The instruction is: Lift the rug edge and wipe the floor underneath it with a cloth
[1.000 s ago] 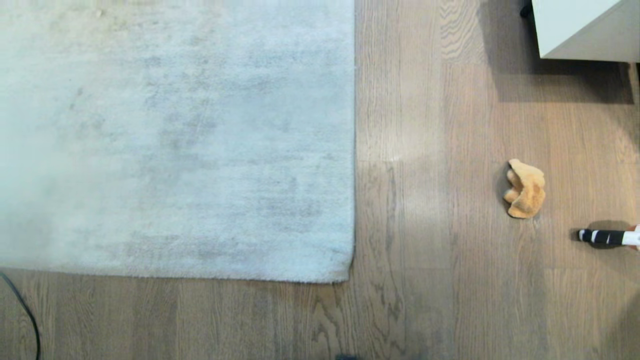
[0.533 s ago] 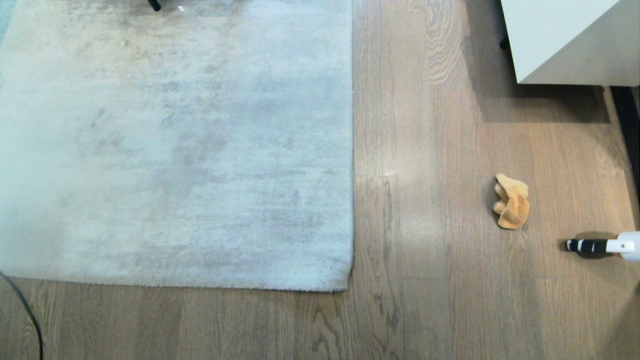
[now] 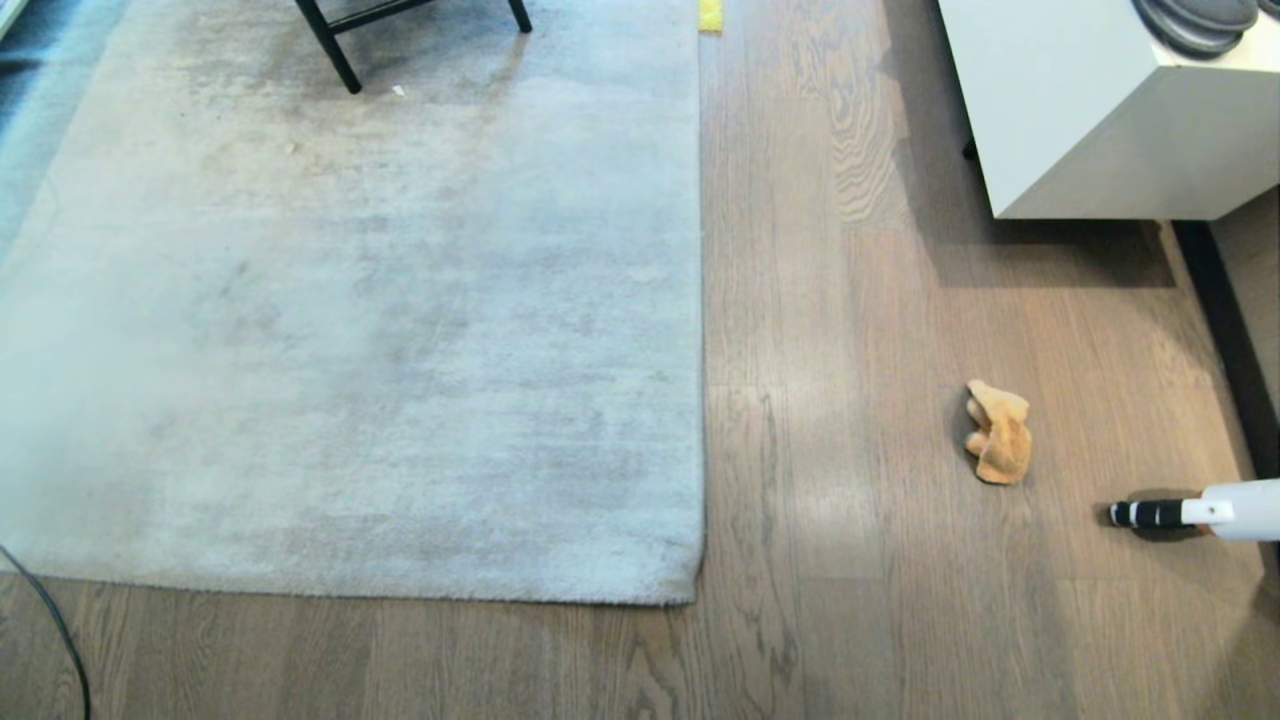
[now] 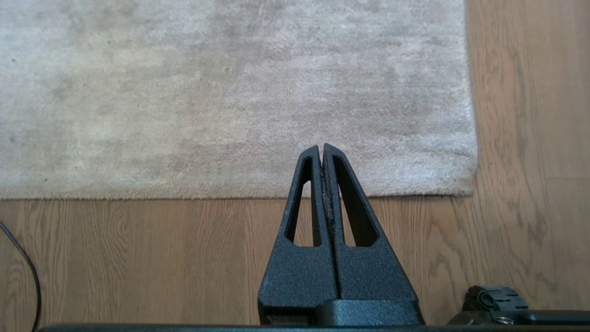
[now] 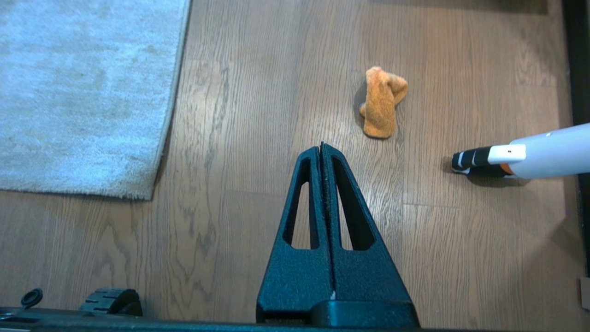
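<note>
Lying flat: one rug edge (image 3: 700,400), one cloth (image 3: 996,445); both end effectors (image 4: 321,148) (image 5: 321,146) pressed together.

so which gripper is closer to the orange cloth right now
Right. The right gripper, shut, hangs over bare floor just short of the crumpled cloth. The left gripper, also shut, hangs over the rug edge, with no cloth in its view.

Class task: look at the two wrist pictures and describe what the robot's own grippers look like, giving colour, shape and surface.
Both match. The left gripper and the right gripper each have two black fingers with a rough, grainy finish. Each finger is a long tapering wedge with a slot-shaped cut-out through it, rising from a blocky black base. No cables or printed markings show on them.
</note>
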{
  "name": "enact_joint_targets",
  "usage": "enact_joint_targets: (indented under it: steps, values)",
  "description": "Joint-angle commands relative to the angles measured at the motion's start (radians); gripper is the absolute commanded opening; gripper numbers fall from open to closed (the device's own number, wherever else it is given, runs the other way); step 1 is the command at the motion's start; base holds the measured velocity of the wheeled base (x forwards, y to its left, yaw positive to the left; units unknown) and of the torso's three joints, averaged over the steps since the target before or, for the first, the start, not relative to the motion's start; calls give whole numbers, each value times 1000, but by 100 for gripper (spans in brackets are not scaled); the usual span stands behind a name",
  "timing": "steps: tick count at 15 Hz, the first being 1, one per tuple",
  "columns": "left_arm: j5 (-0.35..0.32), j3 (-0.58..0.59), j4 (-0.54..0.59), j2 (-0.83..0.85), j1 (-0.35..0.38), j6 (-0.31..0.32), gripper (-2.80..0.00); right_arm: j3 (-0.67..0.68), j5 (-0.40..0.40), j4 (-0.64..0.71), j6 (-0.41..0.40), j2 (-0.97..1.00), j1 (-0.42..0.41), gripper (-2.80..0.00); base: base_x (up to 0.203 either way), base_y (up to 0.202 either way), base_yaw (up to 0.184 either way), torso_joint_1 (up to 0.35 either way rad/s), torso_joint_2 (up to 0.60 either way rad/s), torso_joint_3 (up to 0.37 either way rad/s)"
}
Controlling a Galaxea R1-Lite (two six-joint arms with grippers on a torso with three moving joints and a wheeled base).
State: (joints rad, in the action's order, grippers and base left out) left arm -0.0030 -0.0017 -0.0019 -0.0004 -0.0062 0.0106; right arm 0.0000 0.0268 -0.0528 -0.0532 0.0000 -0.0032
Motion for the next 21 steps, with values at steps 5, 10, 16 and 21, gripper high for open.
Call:
enact_joint_targets:
  steps: [5,10,16,21]
  values:
    - [1,0,-2,0,0,-18,-280,0,1,-1,0,2,0,-280,0,0,0,5,3,202]
    - [1,0,-3,0,0,-21,-280,0,1,-1,-2,2,0,-280,0,0,0,1,3,203]
    - [0,0,-1,0,0,-21,-280,0,1,-1,-1,0,0,-280,0,0,0,0,2,201]
    - [0,0,-1,0,0,-21,-280,0,1,-1,-2,2,0,-280,0,0,0,5,3,206]
